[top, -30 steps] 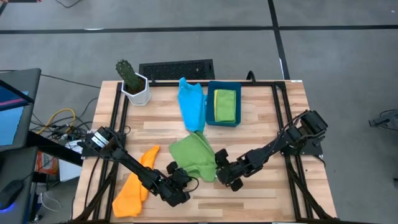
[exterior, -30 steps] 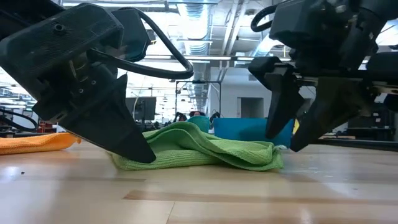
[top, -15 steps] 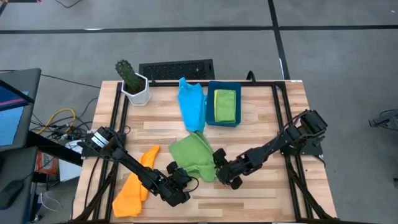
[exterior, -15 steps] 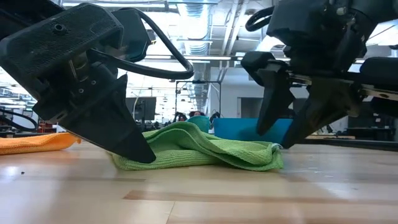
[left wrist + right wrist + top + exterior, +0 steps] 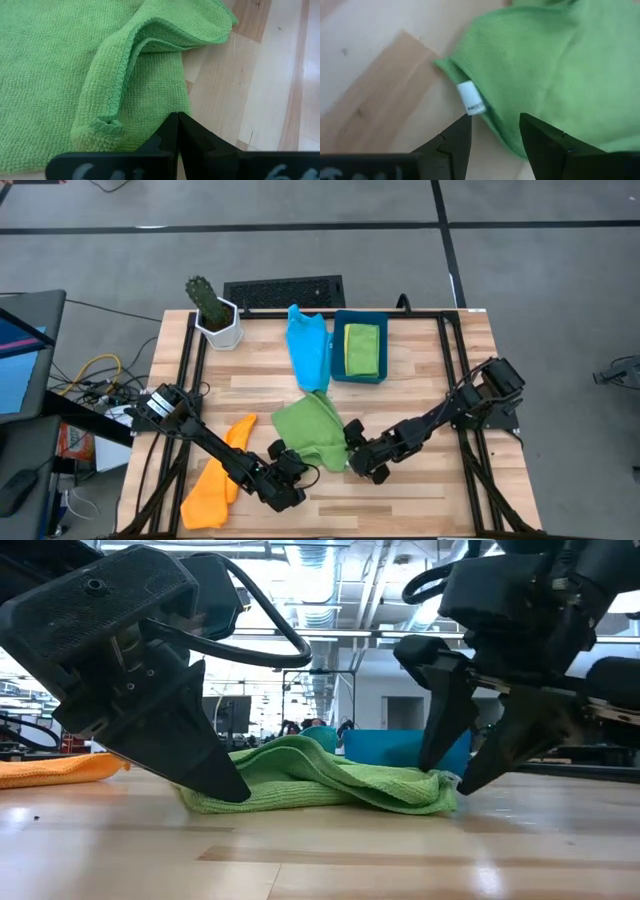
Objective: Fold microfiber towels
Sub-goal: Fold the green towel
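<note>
1. While both arms crouch low over the near half of the table (image 5: 420,370), the green towel (image 5: 312,430) lies rumpled between them, one edge rolled over itself and far from a neat fold.
2. At that towel's near left corner sits the left claw (image 5: 290,467), its two fingers pressed together; up close, the tips rest at the cloth's edge, and I cannot tell whether any fabric is pinched between them.
3. On the other side, the right claw (image 5: 356,446) hangs with its fingers apart, straddling the corner that carries a small white tag (image 5: 471,102), tips down near the wood but not yet closed on anything.
4. One yellow-green towel (image 5: 362,348) already lies folded inside the dark blue bin (image 5: 336,345) at the back, so that piece looks finished.
5. Just left of the bin on the table is the light blue towel (image 5: 307,345), unfolded.
6. An orange towel (image 5: 220,475) lies crumpled beside the left arm, also untouched.
7. By my reckoning, one is done, one is under way, and two are waiting.
</note>
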Tool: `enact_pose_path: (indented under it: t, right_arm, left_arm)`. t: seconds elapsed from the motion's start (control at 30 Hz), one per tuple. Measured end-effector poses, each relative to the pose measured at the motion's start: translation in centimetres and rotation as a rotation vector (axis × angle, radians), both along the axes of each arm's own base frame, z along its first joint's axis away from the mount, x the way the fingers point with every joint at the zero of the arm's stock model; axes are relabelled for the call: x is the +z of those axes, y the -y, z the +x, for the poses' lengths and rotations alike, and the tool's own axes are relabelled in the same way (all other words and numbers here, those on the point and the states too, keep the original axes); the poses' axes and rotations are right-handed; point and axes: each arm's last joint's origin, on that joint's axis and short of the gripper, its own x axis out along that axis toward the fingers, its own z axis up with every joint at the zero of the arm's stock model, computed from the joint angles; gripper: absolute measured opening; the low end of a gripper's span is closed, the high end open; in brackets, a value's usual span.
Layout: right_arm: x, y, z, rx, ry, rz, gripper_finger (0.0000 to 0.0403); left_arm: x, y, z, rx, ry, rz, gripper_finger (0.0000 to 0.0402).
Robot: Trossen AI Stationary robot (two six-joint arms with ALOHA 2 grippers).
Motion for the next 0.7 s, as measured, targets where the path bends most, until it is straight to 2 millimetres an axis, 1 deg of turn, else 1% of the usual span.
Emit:
enact_pose_path:
  t: [0.13, 0.3, 0.4, 0.53, 0.7]
  right_arm:
    - [-0.6, 0.0, 0.2, -0.007, -0.006, -0.012, 0.0178]
    - [-0.8, -0.1, 0.1, -0.011, -0.011, -0.029, 0.0133]
    - [-0.5, 0.1, -0.3, -0.025, -0.014, -0.066, 0.0097]
    - [0.3, 0.2, -0.4, -0.030, 0.000, -0.063, 0.0052]
    - [1.1, 0.5, -0.5, -0.053, 0.005, -0.026, 0.0012]
  left_arm:
    - [0.0, 0.0, 0.0, 0.000, -0.001, -0.001, 0.0000]
    - [0.0, 0.0, 0.0, 0.000, -0.002, -0.004, 0.0000]
    - [0.0, 0.0, 0.0, -0.001, -0.003, -0.005, 0.0000]
    - [0.0, 0.0, 0.0, -0.002, -0.003, -0.007, 0.0000]
    - [0.0, 0.1, -0.1, -0.004, -0.004, -0.008, 0.0000]
